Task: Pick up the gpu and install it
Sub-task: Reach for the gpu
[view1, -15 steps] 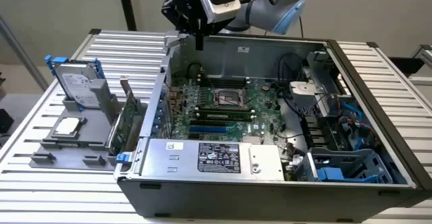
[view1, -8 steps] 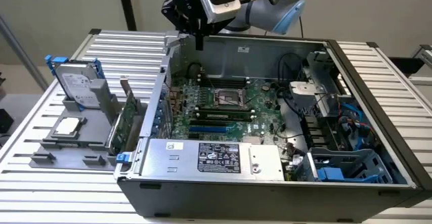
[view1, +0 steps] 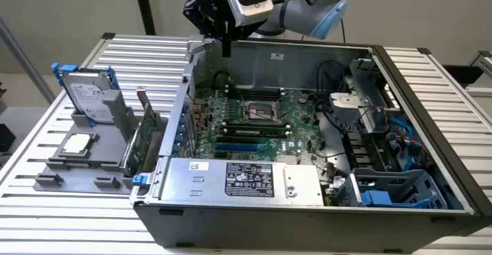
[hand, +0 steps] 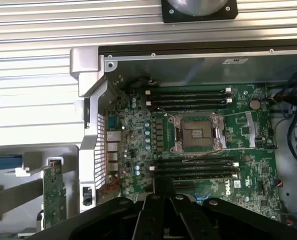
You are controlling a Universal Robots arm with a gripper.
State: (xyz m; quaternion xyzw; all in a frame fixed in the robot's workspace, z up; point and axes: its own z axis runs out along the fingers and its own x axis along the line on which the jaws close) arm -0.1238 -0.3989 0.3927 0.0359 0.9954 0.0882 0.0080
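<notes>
The gpu [view1: 143,138] stands on edge in a grey holder [view1: 84,163] just outside the open computer case, on the exterior view's left. Its green board faces the camera and a silver bracket sticks up at its far end. In the wrist view the gpu [hand: 53,199] appears as a thin green card beside the case wall. My gripper [view1: 226,46] hangs above the case's far corner, well above and behind the card, touching nothing. Its black fingers [hand: 156,210] meet at the tip, shut and empty, over the motherboard [hand: 138,125].
The open case [view1: 430,122] holds the motherboard [view1: 300,117] with an empty CPU socket [hand: 198,132], a blue slot [view1: 242,147], a power supply [view1: 238,180] and cables. The holder also carries a hard drive [view1: 86,96] and a small square chip [view1: 77,144]. Everything rests on a ribbed metal table [view1: 46,220].
</notes>
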